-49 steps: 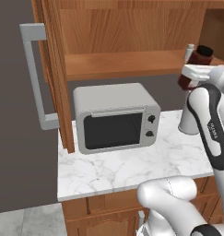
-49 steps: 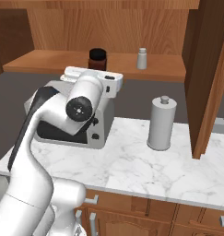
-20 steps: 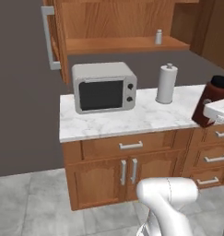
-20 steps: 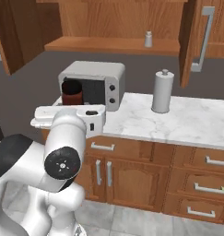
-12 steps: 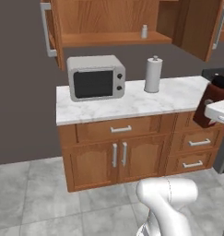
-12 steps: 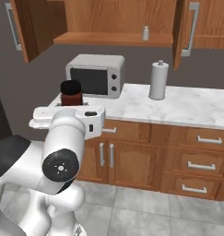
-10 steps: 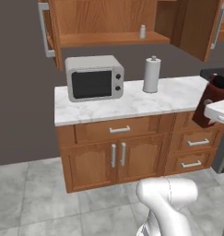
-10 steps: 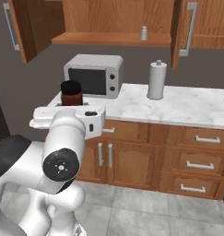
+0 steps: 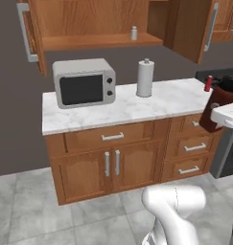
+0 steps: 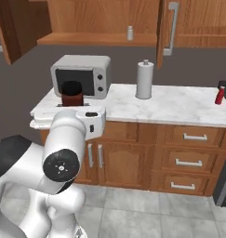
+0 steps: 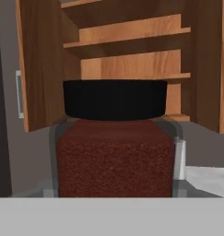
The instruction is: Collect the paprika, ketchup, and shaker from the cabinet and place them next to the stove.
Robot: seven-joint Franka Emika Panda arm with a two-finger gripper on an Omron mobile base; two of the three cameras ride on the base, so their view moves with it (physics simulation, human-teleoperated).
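Spanning the top of both base views, the wooden cabinet [image 9: 99, 24] stands with its doors swung open, a long grey bar handle on each. Below it a marble counter [image 9: 166, 103] runs over a row of brown drawers and doors. At the far right end of the counter sits the black stove [image 10: 225, 88], of which just an edge shows. A grey microwave [image 9: 84, 82] rests on the left part of the counter, and a grey knob-topped cylinder [image 9: 145, 78] stands upright to its right, well apart from it.

The gripper [image 9: 223, 112] is carried well in front of the counter, away from the cabinet, with its fingers closed around the paprika [image 11: 114, 143]; in the hand view the dark red-brown jar with its black cap sits upright between the fingers, right in front of the camera. The ketchup [image 10: 220, 95] stands upright on the counter just beside the stove. The shaker [image 9: 133, 33] is on the cabinet's lower shelf, upright, toward the shelf's right end.
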